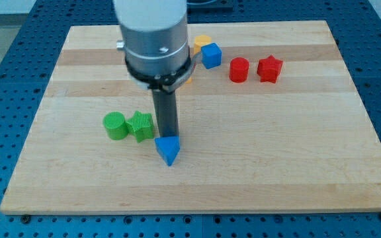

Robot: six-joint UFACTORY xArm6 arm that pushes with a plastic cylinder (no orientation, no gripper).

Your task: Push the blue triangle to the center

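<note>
The blue triangle (168, 150) lies on the wooden board (276, 152), below and left of the board's middle. My tip (167, 136) is at the lower end of the dark rod and touches the triangle's upper edge from the view's top. The arm's grey and white body hides part of the board above the rod.
A green cylinder (116, 126) and a green star (139, 125) sit just left of the rod. A blue cube (211, 55) and a partly hidden yellow block (200, 45) sit near the top. A red cylinder (239, 69) and a red star (269, 68) are at the upper right.
</note>
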